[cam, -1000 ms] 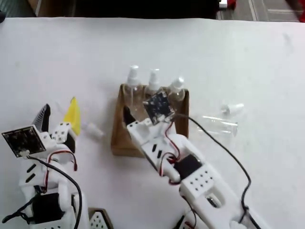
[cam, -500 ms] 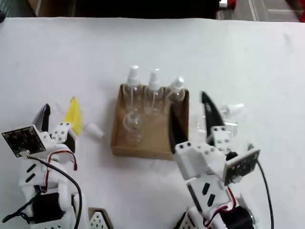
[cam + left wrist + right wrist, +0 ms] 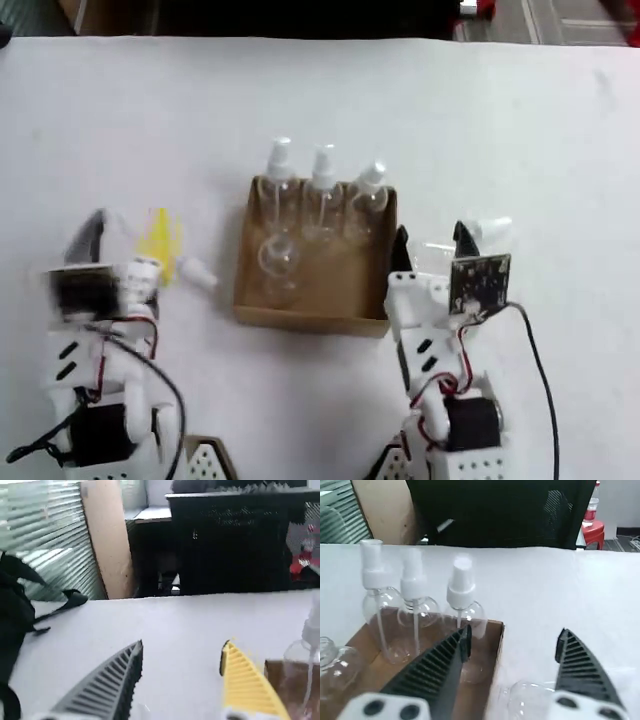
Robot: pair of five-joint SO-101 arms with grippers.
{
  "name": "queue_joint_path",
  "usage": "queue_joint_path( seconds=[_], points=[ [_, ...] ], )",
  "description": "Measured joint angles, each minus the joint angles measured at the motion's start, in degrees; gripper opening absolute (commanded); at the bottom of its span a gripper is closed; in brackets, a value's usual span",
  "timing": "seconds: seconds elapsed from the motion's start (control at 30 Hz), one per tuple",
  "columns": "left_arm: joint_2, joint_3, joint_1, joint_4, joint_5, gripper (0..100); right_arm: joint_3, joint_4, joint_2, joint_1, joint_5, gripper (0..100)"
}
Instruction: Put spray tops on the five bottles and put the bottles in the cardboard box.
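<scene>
White bench, dark room behind it, for context. Right fingers (image 3: 442,667) are spread wide with nothing in them, hanging over the bare bottle (image 3: 527,695) that lies on its side just right of the cardboard box (image 3: 310,316). A loose spray top (image 3: 487,227) sits just past it, toward the upper right.

My guess is that picking up that bottle is the step in hand. Come straight down and pinch across the middle of the body. Go gentle, since round clear plastic will probably roll or squirt out.

In the box, three capped bottles (image 3: 322,180) stand along the far wall, with one uncapped bottle (image 3: 277,255) in front of them. A second spray top (image 3: 198,271) lies left of the box, near the left fingers (image 3: 158,240), which are also spread and empty.
</scene>
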Motion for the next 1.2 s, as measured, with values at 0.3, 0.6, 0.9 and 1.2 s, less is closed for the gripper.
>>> queue_joint_path(
  seconds=[0.3, 0.6, 0.9, 1.2],
  points=[
    [0.53, -0.97, 0.26, 11.87, -44.84, 17, 8.18, -17.14, 0.09, 5.63, 0.00, 24.4],
    [26.55, -14.86, -1.76, 20.75, -67.87, 19, 8.18, -17.23, 0.00, 5.63, 0.00, 24.4],
    [70.33, -41.93, 2.81, 30.68, -57.49, 20, 8.18, -17.23, 0.00, 6.07, 0.00, 24.4],
    [89.67, -46.86, -2.46, 6.95, -35.60, 21, 8.18, -17.23, 0.00, 6.07, 0.00, 24.4]
  ],
)
